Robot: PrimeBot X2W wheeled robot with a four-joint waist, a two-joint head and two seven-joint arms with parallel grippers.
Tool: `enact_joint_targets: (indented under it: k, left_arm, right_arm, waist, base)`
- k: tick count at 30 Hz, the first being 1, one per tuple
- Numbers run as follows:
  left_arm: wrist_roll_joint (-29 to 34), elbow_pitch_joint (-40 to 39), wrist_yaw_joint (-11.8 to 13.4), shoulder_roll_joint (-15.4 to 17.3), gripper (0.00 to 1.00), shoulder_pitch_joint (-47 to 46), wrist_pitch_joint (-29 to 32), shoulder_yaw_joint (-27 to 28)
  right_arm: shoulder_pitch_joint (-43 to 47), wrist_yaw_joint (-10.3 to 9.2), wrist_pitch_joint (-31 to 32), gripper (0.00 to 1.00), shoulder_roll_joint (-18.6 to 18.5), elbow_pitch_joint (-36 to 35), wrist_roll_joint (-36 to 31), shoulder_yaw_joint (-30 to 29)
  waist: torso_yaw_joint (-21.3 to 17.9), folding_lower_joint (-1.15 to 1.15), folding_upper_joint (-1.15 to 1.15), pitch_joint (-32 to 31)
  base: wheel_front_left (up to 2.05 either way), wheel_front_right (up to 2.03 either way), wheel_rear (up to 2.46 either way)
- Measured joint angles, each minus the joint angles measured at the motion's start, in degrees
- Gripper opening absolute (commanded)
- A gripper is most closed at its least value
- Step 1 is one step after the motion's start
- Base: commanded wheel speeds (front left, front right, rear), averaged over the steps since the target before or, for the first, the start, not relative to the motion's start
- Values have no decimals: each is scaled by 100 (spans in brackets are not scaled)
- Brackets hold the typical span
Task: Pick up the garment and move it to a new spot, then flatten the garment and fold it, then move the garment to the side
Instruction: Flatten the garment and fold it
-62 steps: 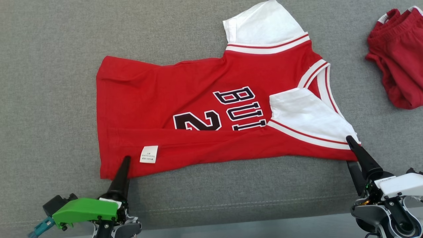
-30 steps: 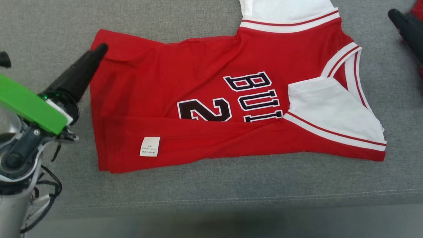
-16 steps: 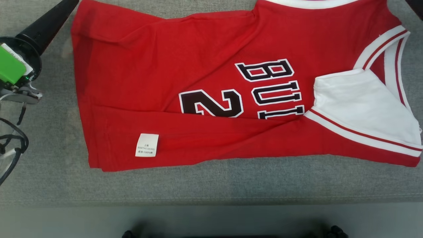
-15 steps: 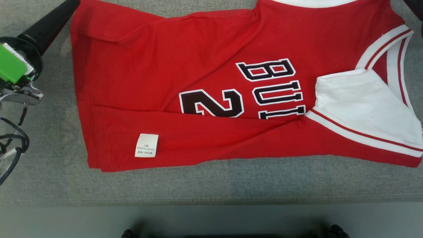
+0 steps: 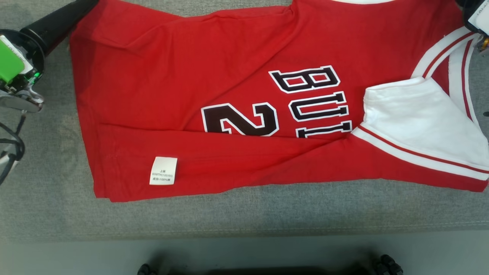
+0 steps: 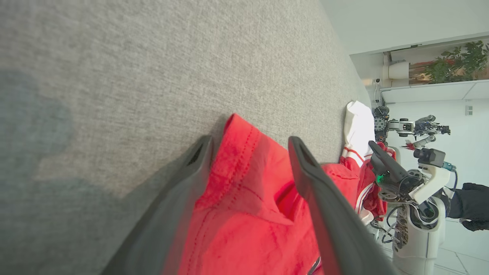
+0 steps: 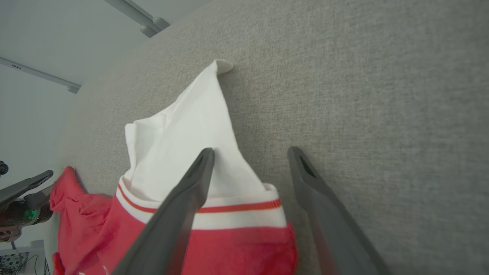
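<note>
The garment [image 5: 237,95] is a red jersey with white sleeves and black lettering, spread flat on the grey cushion, its near long edge folded up over the print. My left gripper [image 5: 78,7] reaches its far left corner. In the left wrist view that gripper [image 6: 249,140] is open, with the red hem corner [image 6: 244,172] between its fingers. My right gripper [image 7: 251,151] is open at the far white sleeve [image 7: 183,126]: one finger lies over the sleeve and the other over bare cushion. Its wrist housing [image 5: 475,17] shows at the head view's top right.
The grey cushion [image 5: 244,214] ends in a seamed front edge close below the garment, with pale floor beyond. A white care label [image 5: 163,170] sits on the folded strip. A person's dark sleeve [image 6: 470,206] shows far off in the left wrist view.
The head camera has moved in closer over the garment. Both arms have gone from the garment's near edge to its far corners. The far left hem corner has shifted slightly left.
</note>
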Motion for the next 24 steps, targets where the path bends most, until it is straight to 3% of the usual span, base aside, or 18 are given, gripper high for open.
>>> enact_joint_targets:
  k: [4,18,19,20,21,22,23,24]
  left_arm:
    - [129,114,-1,180,100,-110,105,-47]
    - [149,363,-1,174,97,-363,449,-252]
    - [149,382,-1,174,75,-380,482,-261]
    - [149,400,-1,175,35,-393,488,-278]
    - [148,403,-1,175,18,-399,539,-296]
    - [148,407,-1,171,3,-409,587,-327]
    - [149,447,-1,167,0,-417,611,-377]
    - [149,470,-1,168,0,-417,641,-404]
  right_arm:
    - [-143,54,48,100,34,116,-7,81]
    - [-548,269,167,100,354,545,-60,409]
    - [-577,294,178,98,367,570,-54,425]
    - [-602,294,202,76,379,586,-46,437]
    - [-624,292,220,59,380,588,-44,437]
    - [-656,296,241,46,372,601,-43,435]
    - [-712,354,249,31,379,672,-42,461]
    - [-723,358,257,7,392,705,-43,482]
  waist:
    - [-42,0,0,19]
    - [-126,0,0,-24]
    - [-127,0,0,-28]
    - [-127,0,0,-30]
    - [-124,-1,0,-26]
    - [-117,-1,0,-18]
    - [-100,0,0,-12]
    - [-96,0,0,-16]
  base:
    - [0,0,0]
    - [0,0,0]
    - [0,0,0]
    - [0,0,0]
    - [0,0,0]
    - [0,0,0]
    - [0,0,0]
    - [0,0,0]
